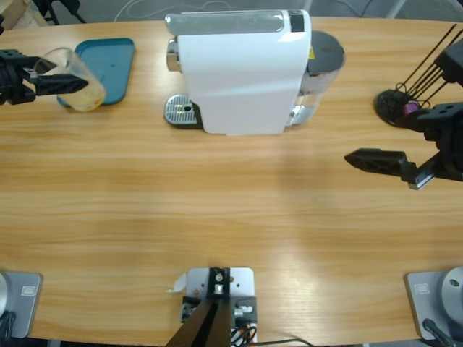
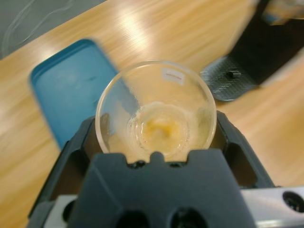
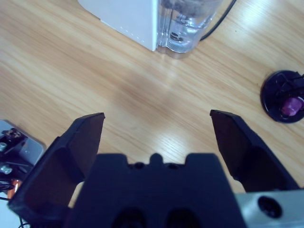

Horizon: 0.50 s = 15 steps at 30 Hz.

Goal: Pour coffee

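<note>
You had the left gripper (image 1: 61,84) clamped around a clear tumbler (image 1: 74,79) with the coffee (image 2: 161,128) pooled in its bottom, just beside the blue tray (image 1: 108,65), while your right gripper (image 3: 156,128) hung wide open and empty above the wooden table (image 1: 217,188).

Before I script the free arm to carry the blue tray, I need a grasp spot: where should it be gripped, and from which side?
Grip the blue tray by its raised rim on the short edge nearest the table's front, coming in low from that side. The tray is flat and wide, so only the rim fits the jaws. The left gripper holds the glass at the left corner.
</note>
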Motion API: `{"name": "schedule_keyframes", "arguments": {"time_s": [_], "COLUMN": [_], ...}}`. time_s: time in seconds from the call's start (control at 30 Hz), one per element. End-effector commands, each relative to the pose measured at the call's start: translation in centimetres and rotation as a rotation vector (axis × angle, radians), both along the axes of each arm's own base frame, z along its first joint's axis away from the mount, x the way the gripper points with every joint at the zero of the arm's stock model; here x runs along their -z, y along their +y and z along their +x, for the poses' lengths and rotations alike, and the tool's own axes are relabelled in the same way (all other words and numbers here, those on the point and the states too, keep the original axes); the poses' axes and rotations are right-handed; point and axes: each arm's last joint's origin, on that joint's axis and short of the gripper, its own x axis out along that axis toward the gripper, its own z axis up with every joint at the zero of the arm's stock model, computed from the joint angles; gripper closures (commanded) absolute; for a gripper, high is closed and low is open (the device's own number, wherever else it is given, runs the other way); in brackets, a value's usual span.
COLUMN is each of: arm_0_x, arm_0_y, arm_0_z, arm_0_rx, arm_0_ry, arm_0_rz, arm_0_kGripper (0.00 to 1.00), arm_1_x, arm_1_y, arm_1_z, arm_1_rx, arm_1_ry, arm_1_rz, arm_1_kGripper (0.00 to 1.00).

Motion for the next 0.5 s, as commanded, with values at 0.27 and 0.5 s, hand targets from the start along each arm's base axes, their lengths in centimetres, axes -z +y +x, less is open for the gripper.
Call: {"name": "schedule_keyframes", "arguments": {"time_s": [0.27, 0.5], "arm_0_x": [3.9, 4.4], "arm_0_y": [-6.5, -9.2], "arm_0_z": [4.9, 6.1], "arm_0_rx": [0.467, 0.535], "arm_0_ry": [0.000, -0.026], "arm_0_rz": [0.212, 0.230], "arm_0_kGripper": [1.000, 1.000], "arm_1_x": [-0.4, -1.6], "arm_1_y": [-3.1, -5.8], "arm_1_z": [-1.8, -3.4], "arm_1_rx": [0.039, 0.067], "arm_1_ry": [-0.024, -0.091], "arm_1_rz": [-0.021, 0.017], "arm_1_kGripper": [0.000, 0.000]}}
